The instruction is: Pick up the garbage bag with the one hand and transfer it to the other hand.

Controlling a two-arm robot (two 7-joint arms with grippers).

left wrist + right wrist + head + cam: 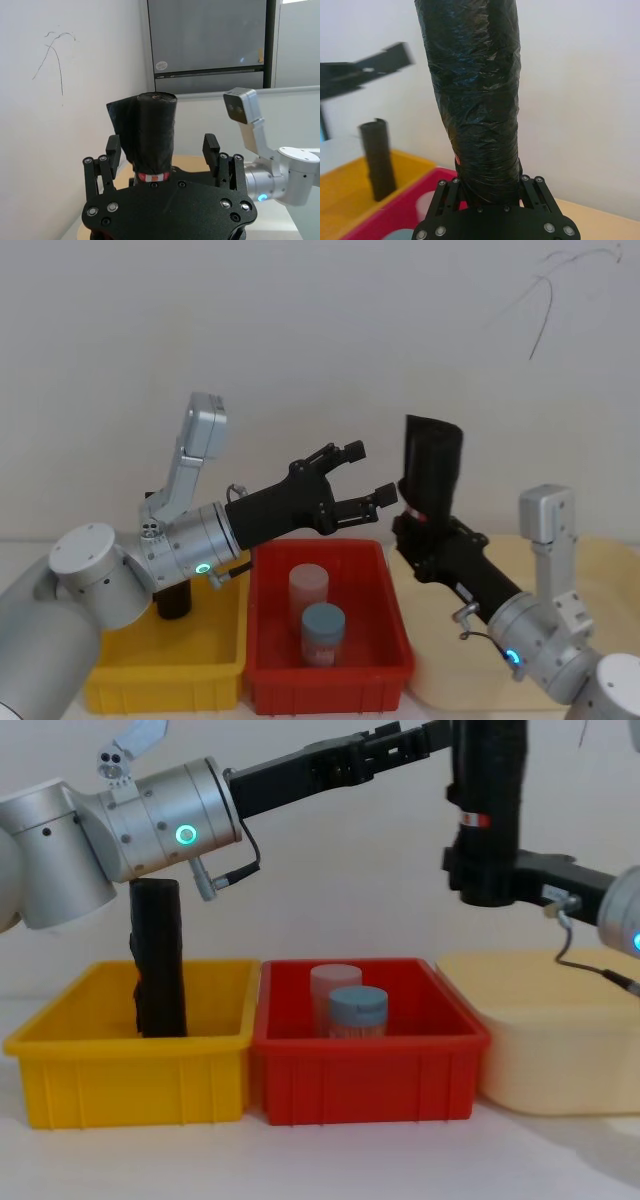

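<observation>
The black long-fingered right gripper (412,532) clamps the tall black garbage bag roll (432,462) upright; the left gripper (372,472), jaws apart, hovers just beside it above a red plastic bin (330,685).

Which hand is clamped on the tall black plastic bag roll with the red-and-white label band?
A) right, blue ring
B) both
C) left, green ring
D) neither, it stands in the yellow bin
A: the right hand is shut around the base of the tall black plastic bag roll, while the left hand is open, not closed on it.
</observation>
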